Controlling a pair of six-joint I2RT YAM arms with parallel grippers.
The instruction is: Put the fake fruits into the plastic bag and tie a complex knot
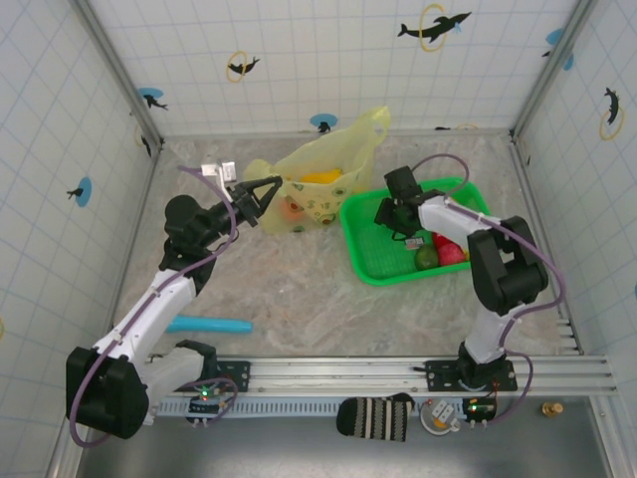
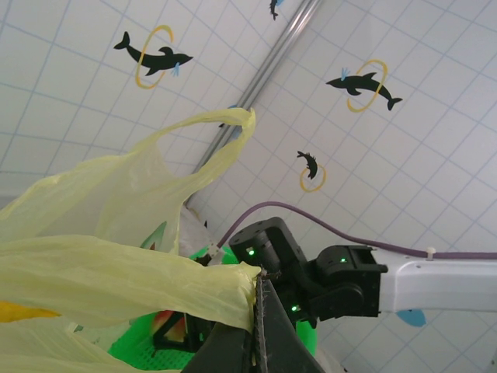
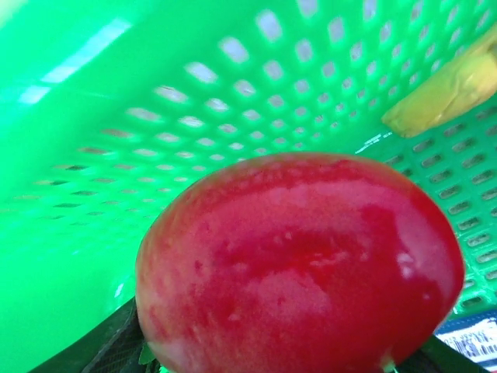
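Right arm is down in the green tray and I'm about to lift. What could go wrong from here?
The red fruit is round and glossy, with the tray wall right behind it; the right gripper could squeeze it out, or catch the wall and drag the tray. The left gripper pinches only a thin twist of the plastic bag; if it slips, the mouth may sag shut.

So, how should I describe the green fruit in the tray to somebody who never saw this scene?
Find the green tray on the right half of the table. At its near edge two round fruits lie side by side. The green fruit is the left one, darker than the tray, beside the red fruit.
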